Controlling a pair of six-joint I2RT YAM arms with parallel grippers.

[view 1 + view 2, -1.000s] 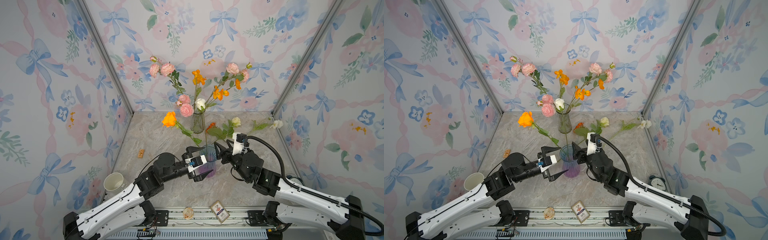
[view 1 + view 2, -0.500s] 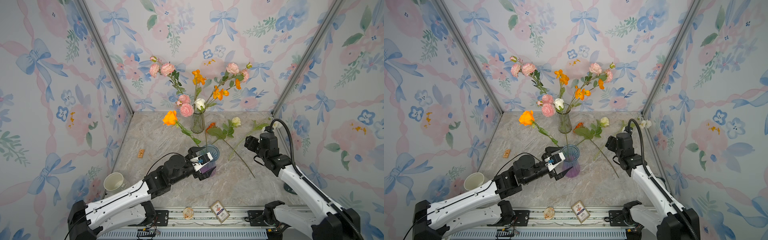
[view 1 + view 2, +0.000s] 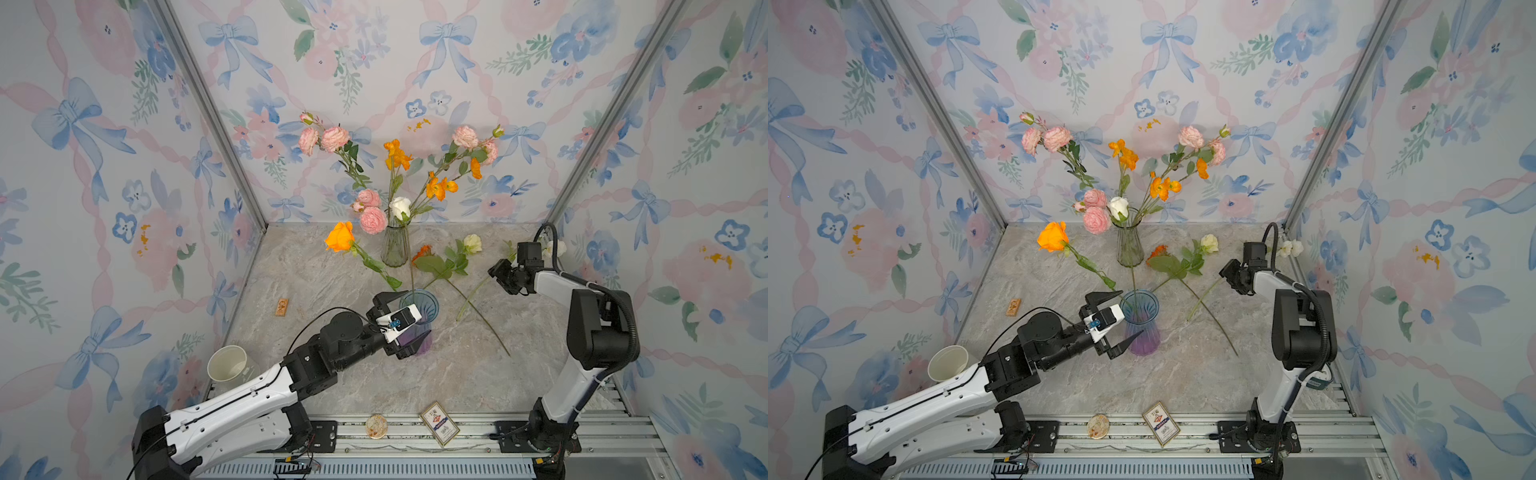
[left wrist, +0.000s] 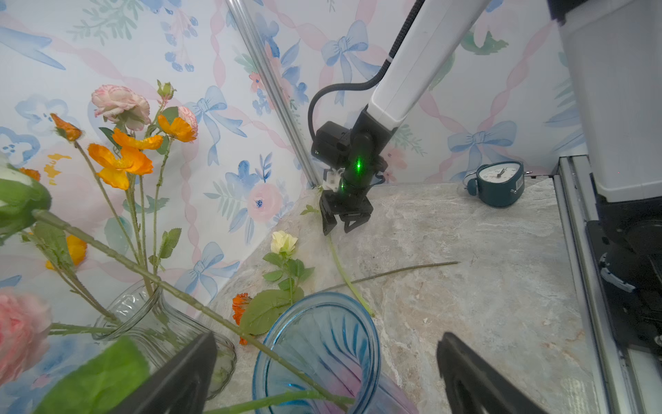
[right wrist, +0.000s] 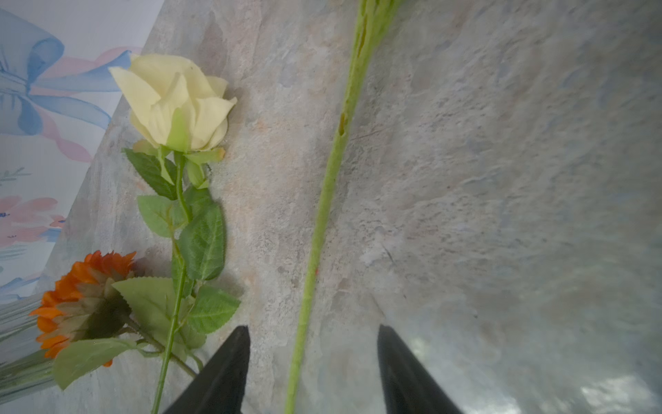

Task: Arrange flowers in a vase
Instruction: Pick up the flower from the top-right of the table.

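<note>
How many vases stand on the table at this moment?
2. A clear glass vase stands at the back centre; a blue-and-purple glass vase stands nearer the front, holding the stem of the orange rose. No other seems hidden.

Paper cup point(image 3: 227, 365), card point(image 3: 439, 423) — alarm clock point(image 4: 499, 184)

The near desk point(image 3: 1183, 386) in front of the blue vase point(image 3: 1140, 324) lies free; behind it, loose stems point(image 3: 1217, 328), the clear vase point(image 3: 1129, 249) and a leaning orange rose point(image 3: 1052, 237) bar passage.
</note>
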